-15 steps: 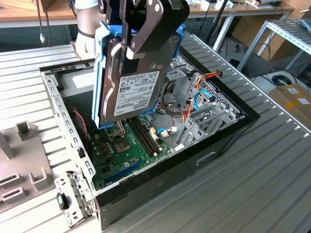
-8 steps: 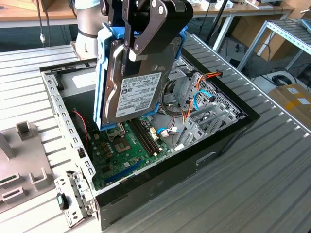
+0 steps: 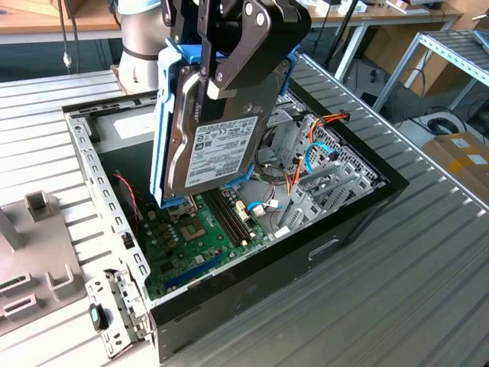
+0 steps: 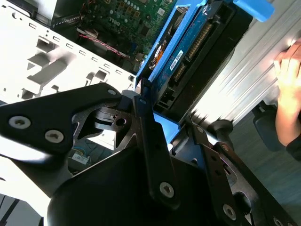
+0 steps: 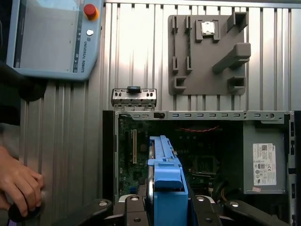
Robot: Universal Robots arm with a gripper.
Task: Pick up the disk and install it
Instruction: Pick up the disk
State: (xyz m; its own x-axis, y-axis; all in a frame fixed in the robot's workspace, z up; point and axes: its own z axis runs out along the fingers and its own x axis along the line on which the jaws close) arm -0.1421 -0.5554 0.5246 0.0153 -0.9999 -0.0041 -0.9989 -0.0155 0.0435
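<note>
The disk point(image 3: 218, 141) is seen as dull grey metal framed in smooth blue plastic; the table point(image 3: 412, 290) is made of ribbed, matt metal.

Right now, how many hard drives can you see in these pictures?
1: the disk, in its blue carrier, clamped by the gripper above the open computer case. Others may sit hidden inside the case.

The arm point(image 3: 141, 34) stands at the top of the exterior view, and its black gripper point(image 3: 202, 84) hangs in front of it with the fingers pointing down. The fingers are closed on the disk point(image 3: 218, 138), which is held by its upper end, clear of everything below. One pad point(image 3: 216, 90) presses the labelled face and the other sits behind. In both wrist views the gripper point(image 4: 167, 110) point(image 5: 167, 202) clamps tight against both sides of the blue frame.
</note>
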